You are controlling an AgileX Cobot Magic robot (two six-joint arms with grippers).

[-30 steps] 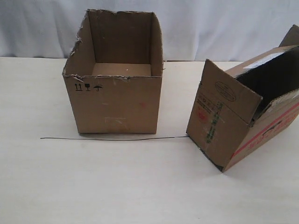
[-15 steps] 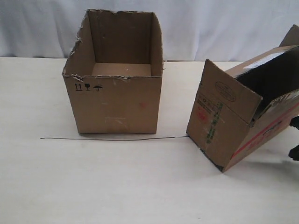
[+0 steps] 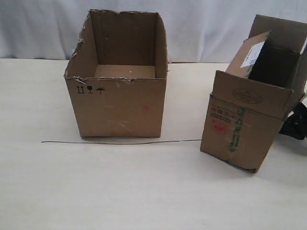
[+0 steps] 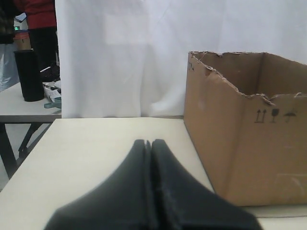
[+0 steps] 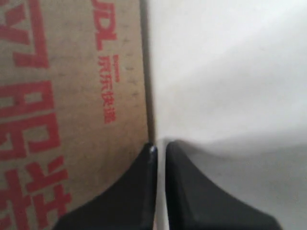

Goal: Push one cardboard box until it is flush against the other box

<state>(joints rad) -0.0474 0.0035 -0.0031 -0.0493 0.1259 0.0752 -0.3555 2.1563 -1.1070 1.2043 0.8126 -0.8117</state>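
Observation:
The wider flapless box (image 3: pixel 117 103) with torn rim stands left of centre on the table; it also fills one side of the left wrist view (image 4: pixel 249 153). The narrower flapped cardboard box (image 3: pixel 242 129) stands at the right, a gap apart from it, with its white label (image 3: pixel 253 53) on a raised flap. My right gripper (image 3: pixel 295 122) is pressed against that box's far right side. In the right wrist view its fingers (image 5: pixel 160 146) are shut, one tip touching the red-printed side (image 5: pixel 72 96) near its corner. My left gripper (image 4: pixel 148 143) is shut and empty, away from the wide box.
A thin dark wire (image 3: pixel 120 142) lies on the table in front of the wide box, running toward the narrow one. A white curtain (image 3: pixel 216 28) hangs behind. Beyond the table's edge stands another table with a black cylinder (image 4: pixel 29 74).
The narrow box has turned on the table, its flaps turning with it. My right gripper has come in from the right edge against it.

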